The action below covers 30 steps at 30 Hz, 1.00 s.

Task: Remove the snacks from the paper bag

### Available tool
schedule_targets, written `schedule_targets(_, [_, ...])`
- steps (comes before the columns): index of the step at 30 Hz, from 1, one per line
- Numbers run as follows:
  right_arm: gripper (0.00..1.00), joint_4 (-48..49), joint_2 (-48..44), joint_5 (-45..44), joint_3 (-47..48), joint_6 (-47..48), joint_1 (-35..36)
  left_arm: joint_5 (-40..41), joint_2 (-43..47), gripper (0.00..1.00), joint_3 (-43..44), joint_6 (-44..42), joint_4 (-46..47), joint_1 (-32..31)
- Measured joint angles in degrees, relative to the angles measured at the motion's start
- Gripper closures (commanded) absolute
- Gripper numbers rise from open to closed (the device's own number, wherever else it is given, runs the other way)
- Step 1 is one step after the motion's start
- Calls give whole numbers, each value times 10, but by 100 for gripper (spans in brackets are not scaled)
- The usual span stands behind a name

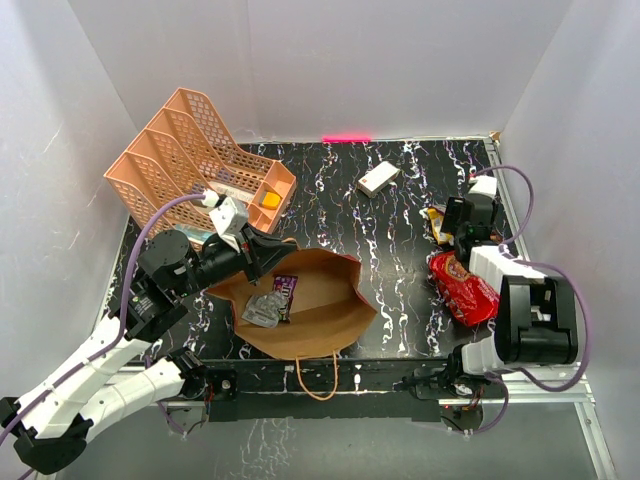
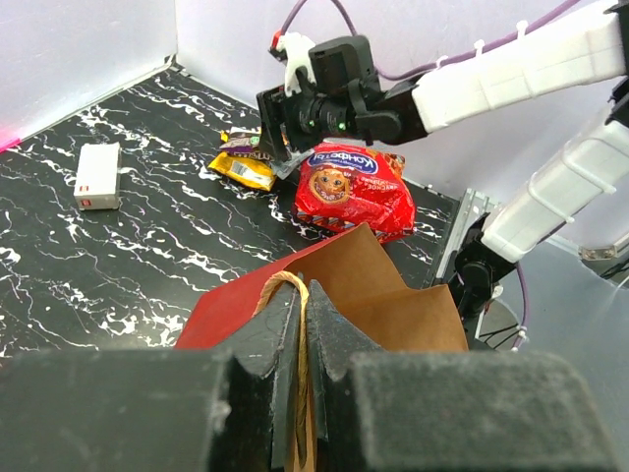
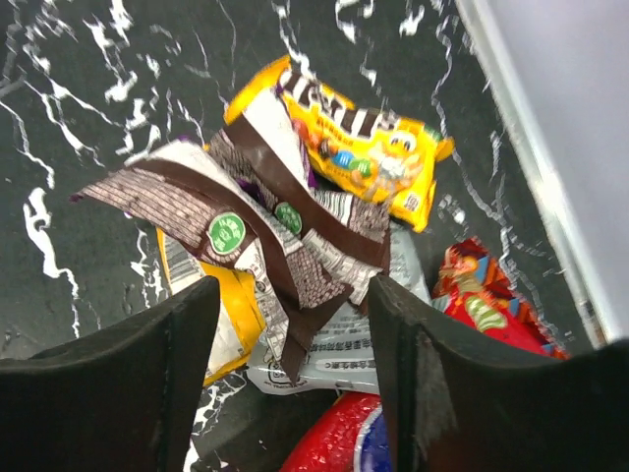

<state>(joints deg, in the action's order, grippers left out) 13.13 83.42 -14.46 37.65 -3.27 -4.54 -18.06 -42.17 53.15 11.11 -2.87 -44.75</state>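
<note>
Black marbled table (image 1: pixel 400 235): paper bag (image 1: pixel 330 300) gaping, kraft-brown inside.

— How many bags do we have?
— One paper bag (image 1: pixel 335 310), and in it we count two wrappers: one silver wrapper (image 1: pixel 263 309) and one dark purple wrapper (image 1: pixel 286 290).
— And outside it?
— One red cookie packet (image 2: pixel 354 192). In the heap we make out two yellow ones, a candy packet (image 3: pixel 369 147) and a half-hidden yellow wrapper (image 3: pixel 234 324), plus one brown-and-white wrapper (image 3: pixel 256 197). The rest of the heap we cannot count.
— Anything else?
— One white box (image 1: pixel 378 179) and one peach file tray (image 1: pixel 170 160).
</note>
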Motion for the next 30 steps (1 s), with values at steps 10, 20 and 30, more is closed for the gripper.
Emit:
schedule_targets(10, [34,-20,-199,194,87,-44,5,30,13,97,1,-14,-1,0])
schedule_targets(20, [34,-45,-257,426,134,25,215,55,-19,97,88,-107,-30,0])
schedule_targets(30, [33,-59,-367,606,132,116,369,-7,-64,96,76,-124,-33,0])
